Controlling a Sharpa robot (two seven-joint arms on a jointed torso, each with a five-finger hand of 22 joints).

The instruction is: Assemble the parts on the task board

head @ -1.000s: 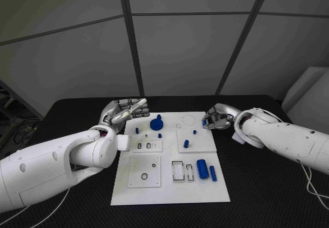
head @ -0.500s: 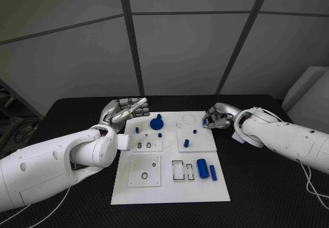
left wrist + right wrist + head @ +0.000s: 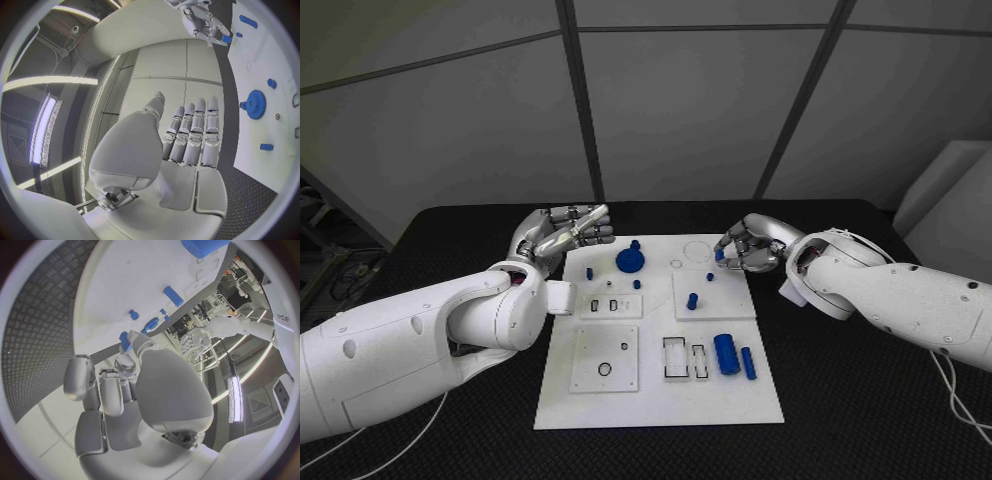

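the left hand [image 3: 564, 233] is held up flat at the far left corner of the task board [image 3: 661, 400], with its fingers straight and side by side, holding nothing. the right hand [image 3: 744, 249] hangs over the far right edge of the board with its fingers curled in around a small blue part [image 3: 721, 254], which it pinches at the fingertips. the other blue parts lie on the board, with the gear [image 3: 630, 261] near the left hand and the big cylinder [image 3: 727, 354] nearer the robot, and black table [image 3: 877, 400] lies all round the board.
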